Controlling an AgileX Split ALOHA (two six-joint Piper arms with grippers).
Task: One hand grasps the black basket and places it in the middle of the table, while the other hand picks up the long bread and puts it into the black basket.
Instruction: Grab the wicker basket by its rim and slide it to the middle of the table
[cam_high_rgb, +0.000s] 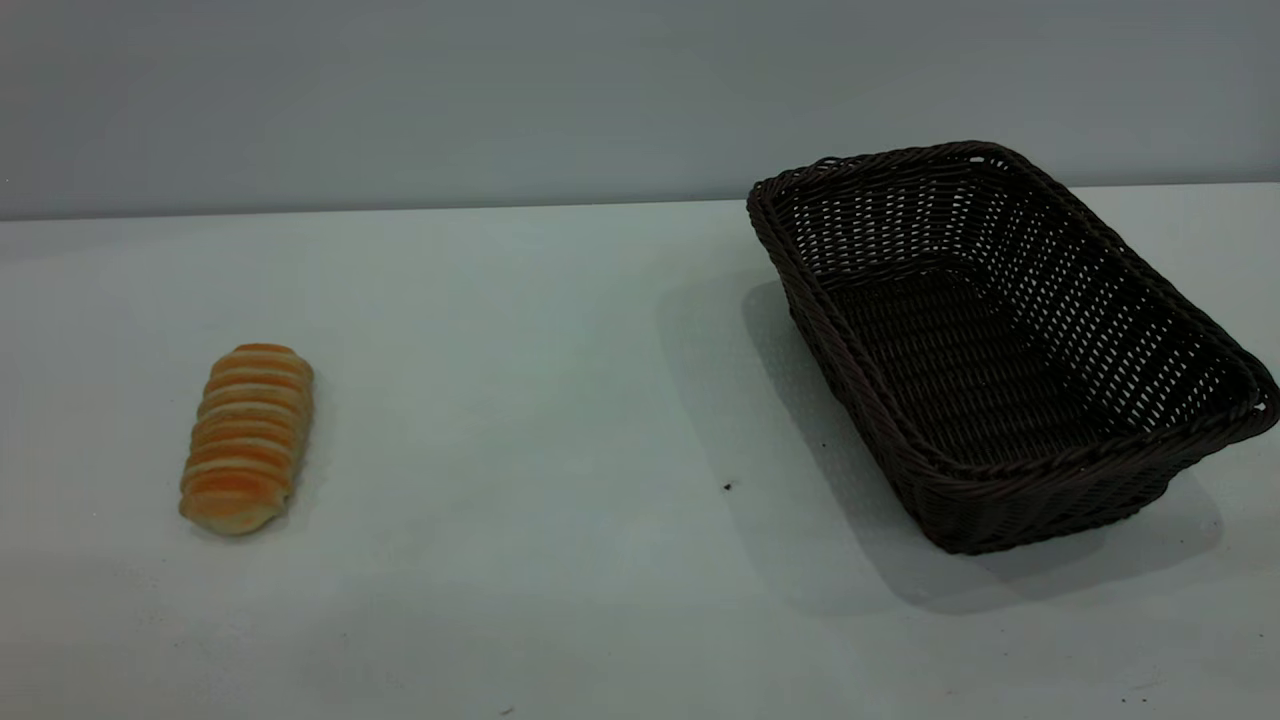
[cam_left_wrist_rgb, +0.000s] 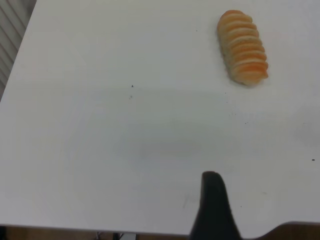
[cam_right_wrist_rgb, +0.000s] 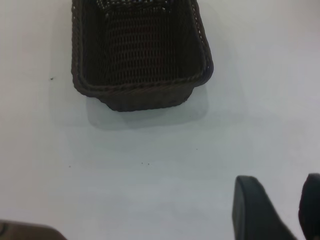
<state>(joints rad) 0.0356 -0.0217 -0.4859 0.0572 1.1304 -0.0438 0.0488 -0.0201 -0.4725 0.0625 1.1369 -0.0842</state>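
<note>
Right gripper (cam_right_wrist_rgb: 282, 210), black fingers slightly apart, hovers over the white matte table (cam_high_rgb: 520, 400), well short of the dark woven wicker basket (cam_high_rgb: 1000, 340) at right. Left gripper (cam_left_wrist_rgb: 215, 210), wide open, sits clear of the striped golden-orange bread roll (cam_high_rgb: 247, 438) at left.

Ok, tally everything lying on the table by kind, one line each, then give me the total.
Woven baskets: 1, the black basket, empty, toward the right side of the table
Bread rolls: 1, the long bread, toward the left side, well apart from the basket
Total: 2
</note>
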